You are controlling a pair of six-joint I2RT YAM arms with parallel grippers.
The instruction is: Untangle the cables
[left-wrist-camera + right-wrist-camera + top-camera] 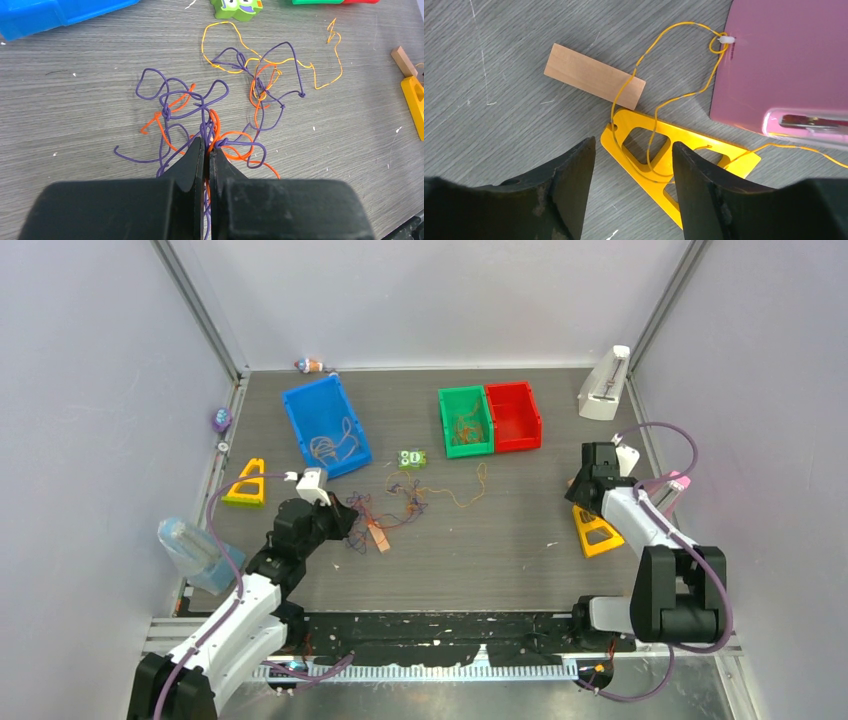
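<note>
Left end effector [206,150] clamped on tangled cables [220,115] (right end effector [634,165] agape over yellow triangle [664,155]).

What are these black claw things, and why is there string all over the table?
They are two robot arms. One picture looks down from above; the other two come from little cameras on each wrist. The claws are end effectors. The left end effector is pinched shut on a tangled bunch of thin purple and orange cables lying on the grey table. The right end effector hangs open over a yellow plastic triangle, a small wooden block and a thin yellow cable. Blue, green and red bins sit farther back.
</note>
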